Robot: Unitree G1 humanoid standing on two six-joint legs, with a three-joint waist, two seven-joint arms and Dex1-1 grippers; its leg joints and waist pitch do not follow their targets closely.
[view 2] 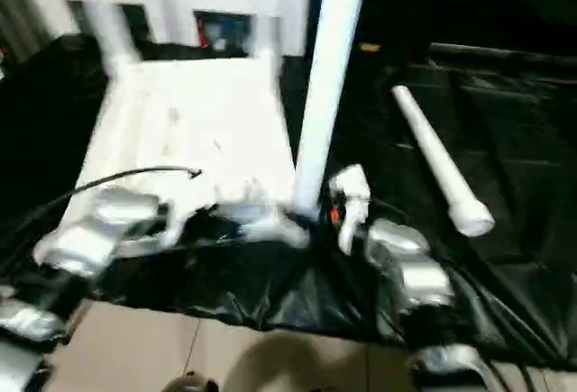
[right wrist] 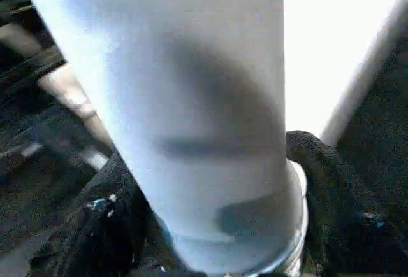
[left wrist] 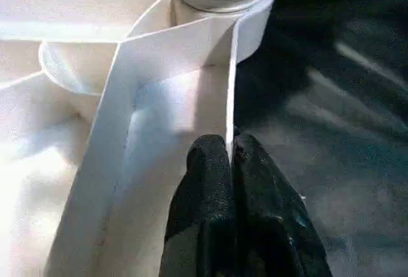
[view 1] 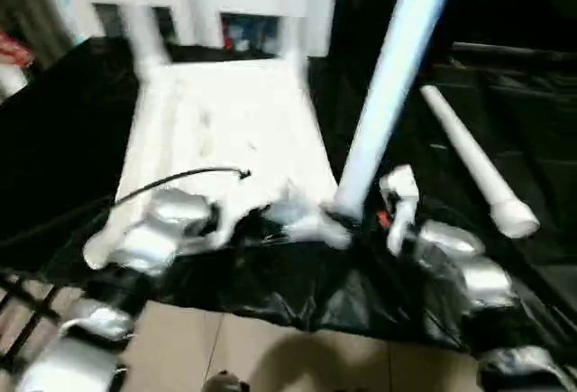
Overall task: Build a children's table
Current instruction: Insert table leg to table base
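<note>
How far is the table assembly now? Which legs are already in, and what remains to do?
Done: two legs stand at the far corners of the upturned tabletop. In hand: the right gripper holds a third leg upright at the near right corner, while the left gripper pinches the tabletop's rim. Left: the fourth leg lies on the black sheet.

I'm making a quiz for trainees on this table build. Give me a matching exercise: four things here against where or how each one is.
1. tabletop
2. loose leg
3. left gripper
4. right gripper

a. lying on the black sheet
b. around the upright leg
c. upside down, ribs up
d. pinching the tabletop's rim

Pairs: 1-c, 2-a, 3-d, 4-b
</note>
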